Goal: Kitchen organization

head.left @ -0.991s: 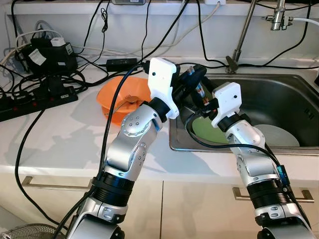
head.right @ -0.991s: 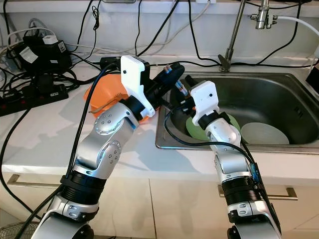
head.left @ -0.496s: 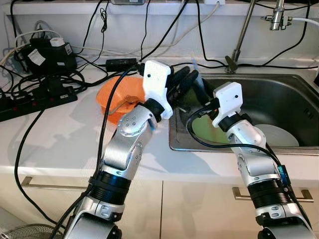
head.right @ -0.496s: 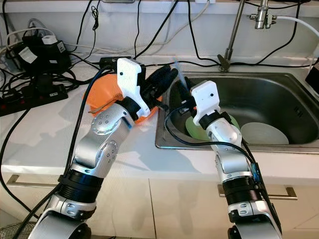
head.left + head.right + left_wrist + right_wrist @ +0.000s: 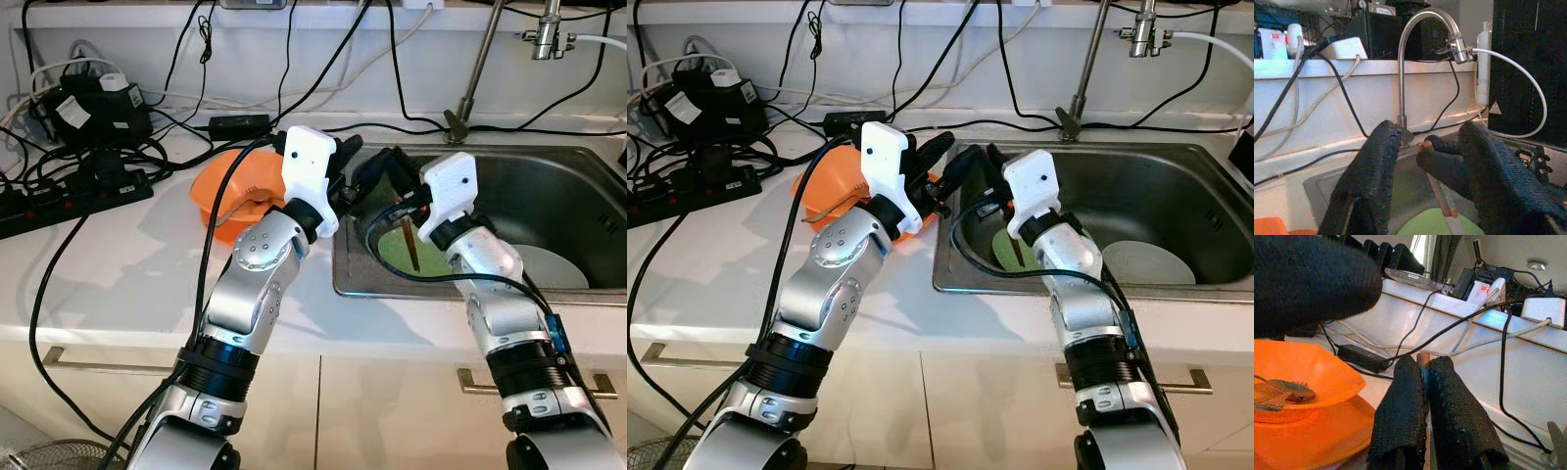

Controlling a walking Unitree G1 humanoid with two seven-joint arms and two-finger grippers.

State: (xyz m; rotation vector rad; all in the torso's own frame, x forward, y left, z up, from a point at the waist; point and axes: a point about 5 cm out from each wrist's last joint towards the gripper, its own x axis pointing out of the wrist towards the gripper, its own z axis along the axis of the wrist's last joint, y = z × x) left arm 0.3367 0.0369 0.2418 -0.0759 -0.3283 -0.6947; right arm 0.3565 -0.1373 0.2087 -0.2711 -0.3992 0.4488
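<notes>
The chopsticks (image 5: 409, 233) now sit clamped in the right gripper (image 5: 1423, 382) over the sink's (image 5: 549, 186) left end, above a green plate (image 5: 395, 247). The left gripper (image 5: 1427, 161) has let go, fingers apart. An orange bowl (image 5: 235, 188) sits on the white counter (image 5: 108, 264) by tangled cables (image 5: 88, 157).

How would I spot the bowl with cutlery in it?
Start at the steel sink, then look along the white counter to the robot's left of it. Just beyond the left gripper sits the orange bowl holding a fork, the one brightly coloured thing among black cables.
</notes>
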